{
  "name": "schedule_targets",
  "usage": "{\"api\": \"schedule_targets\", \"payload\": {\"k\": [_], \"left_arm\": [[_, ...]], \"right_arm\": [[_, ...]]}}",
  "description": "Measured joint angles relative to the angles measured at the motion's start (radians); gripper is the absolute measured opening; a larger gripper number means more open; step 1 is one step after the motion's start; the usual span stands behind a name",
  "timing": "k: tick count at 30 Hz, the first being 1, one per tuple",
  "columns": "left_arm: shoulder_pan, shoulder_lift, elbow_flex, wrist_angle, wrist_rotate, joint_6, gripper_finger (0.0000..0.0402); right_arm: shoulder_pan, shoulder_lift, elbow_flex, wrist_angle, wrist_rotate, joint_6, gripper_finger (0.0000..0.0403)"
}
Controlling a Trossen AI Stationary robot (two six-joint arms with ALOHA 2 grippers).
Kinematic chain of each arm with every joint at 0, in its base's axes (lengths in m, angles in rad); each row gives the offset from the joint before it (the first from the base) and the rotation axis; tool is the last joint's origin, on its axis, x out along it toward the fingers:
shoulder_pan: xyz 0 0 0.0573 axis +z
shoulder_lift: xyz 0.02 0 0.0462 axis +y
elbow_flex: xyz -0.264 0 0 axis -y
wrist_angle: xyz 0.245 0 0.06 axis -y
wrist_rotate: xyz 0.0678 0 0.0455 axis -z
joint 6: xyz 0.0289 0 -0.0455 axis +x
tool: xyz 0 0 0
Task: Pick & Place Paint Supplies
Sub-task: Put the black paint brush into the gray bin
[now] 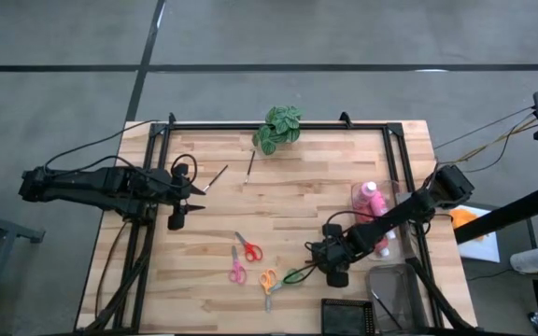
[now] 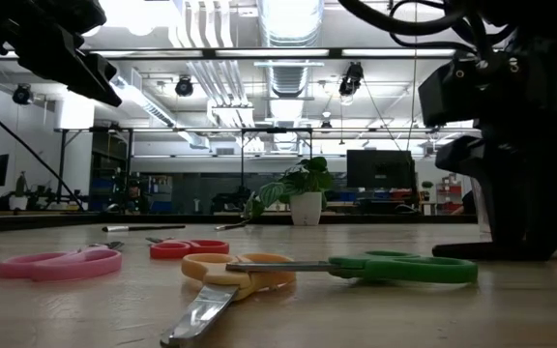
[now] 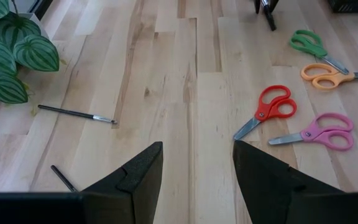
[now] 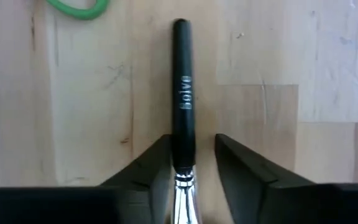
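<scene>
Right arm going for a brush

Right gripper (image 4: 193, 163) fingers half-closed around the black-handled brush (image 4: 182, 81) on the bench (image 1: 288, 201), not pinching; next squeeze, lift. Left gripper (image 3: 197, 180) open, empty.

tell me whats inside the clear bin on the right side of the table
Pink paint bottles with white caps lie in the clear bin. The right arm crosses over its lower part, so anything beneath there, and the exact bottle count, cannot be seen.

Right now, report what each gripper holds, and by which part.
The right gripper straddles a black-handled brush with silver ferrule where handle meets ferrule; whether it grips cannot be told. The left gripper is open, holding nothing.
</scene>
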Motion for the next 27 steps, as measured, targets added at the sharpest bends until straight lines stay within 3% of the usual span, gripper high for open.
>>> {"api": "schedule_targets", "payload": {"k": [4, 8, 27], "left_arm": [[0.000, 0.000, 0.000, 0.000, 0.000, 0.000, 0.0197], [0.000, 0.000, 0.000, 0.000, 0.000, 0.000, 0.0197], [0.000, 0.000, 0.000, 0.000, 0.000, -0.001, 0.0197]], "right_arm": [[0.001, 0.000, -0.007, 0.008, 0.038, 0.000, 0.0063], [0.002, 0.000, -0.008, 0.010, 0.051, 0.009, 0.0034], [0.002, 0.002, -0.008, 0.013, 0.060, 0.013, 0.0053]]}}
